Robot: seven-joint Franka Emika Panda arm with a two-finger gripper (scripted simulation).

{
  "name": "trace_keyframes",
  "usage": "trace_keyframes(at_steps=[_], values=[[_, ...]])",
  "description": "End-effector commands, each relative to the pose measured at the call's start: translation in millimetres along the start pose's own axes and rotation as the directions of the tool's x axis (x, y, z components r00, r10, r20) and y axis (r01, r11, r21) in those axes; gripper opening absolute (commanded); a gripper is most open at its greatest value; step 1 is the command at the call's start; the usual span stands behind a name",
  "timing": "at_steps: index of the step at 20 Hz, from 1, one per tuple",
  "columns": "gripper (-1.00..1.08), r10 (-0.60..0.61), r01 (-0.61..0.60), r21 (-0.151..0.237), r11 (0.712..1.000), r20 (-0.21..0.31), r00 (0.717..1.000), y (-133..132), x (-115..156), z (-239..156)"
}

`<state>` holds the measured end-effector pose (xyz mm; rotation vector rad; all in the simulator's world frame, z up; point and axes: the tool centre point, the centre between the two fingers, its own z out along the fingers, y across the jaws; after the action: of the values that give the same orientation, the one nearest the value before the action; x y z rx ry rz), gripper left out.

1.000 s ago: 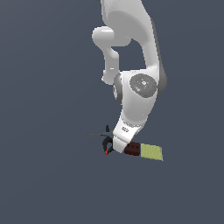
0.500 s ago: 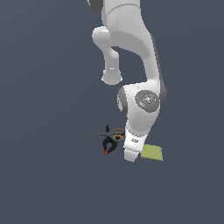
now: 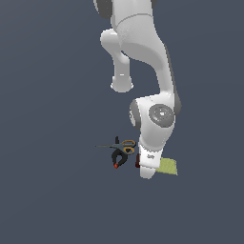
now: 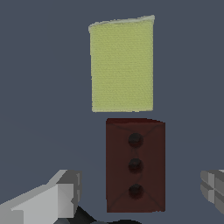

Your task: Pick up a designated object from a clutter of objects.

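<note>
The wrist view showed the block [image 4: 135,165] whole, lying flat between the two fingers [image 4: 59,199], which stood spread wide on either side of it and clear of its long edges. The gripper [image 4: 140,197] held nothing. Just beyond one short end of the block, across a thin gap, lay the pad [image 4: 122,64], roughly the same size.

The exterior view hid most of that. There the arm [image 3: 155,119] reached down over the spot, so only a sliver of the block [image 3: 137,161] showed at the wrist's edge, and most of the pad [image 3: 168,167] poked out on the exterior view's right. The same view showed the scissors [image 3: 125,146] and the clamp [image 3: 117,158], close together to the exterior view's left of the block.

The surface was a plain, flat dark blue-grey, with no walls or edges visible in either view.

The block was a dark reddish-brown rectangle with three dark round spots in a row along the middle of its top.
</note>
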<state>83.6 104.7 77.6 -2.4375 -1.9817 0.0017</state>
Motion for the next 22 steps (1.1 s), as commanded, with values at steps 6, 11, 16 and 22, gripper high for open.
trace_keyframes(at_steps=[6,11,16,22], values=[[1.0,-0.001,0.001,0.0,1.0,0.0,1.0,-0.1,-0.1,9.6],[1.0,-0.004,0.004,-0.001,1.0,0.0,1.0,-1.1,0.2,35.6],[1.0,-0.005,0.005,-0.001,1.0,-0.001,1.0,-0.3,0.2,50.0],[-1.0,-0.005,0.005,-0.001,1.0,-0.001,1.0,0.2,0.3,50.8]])
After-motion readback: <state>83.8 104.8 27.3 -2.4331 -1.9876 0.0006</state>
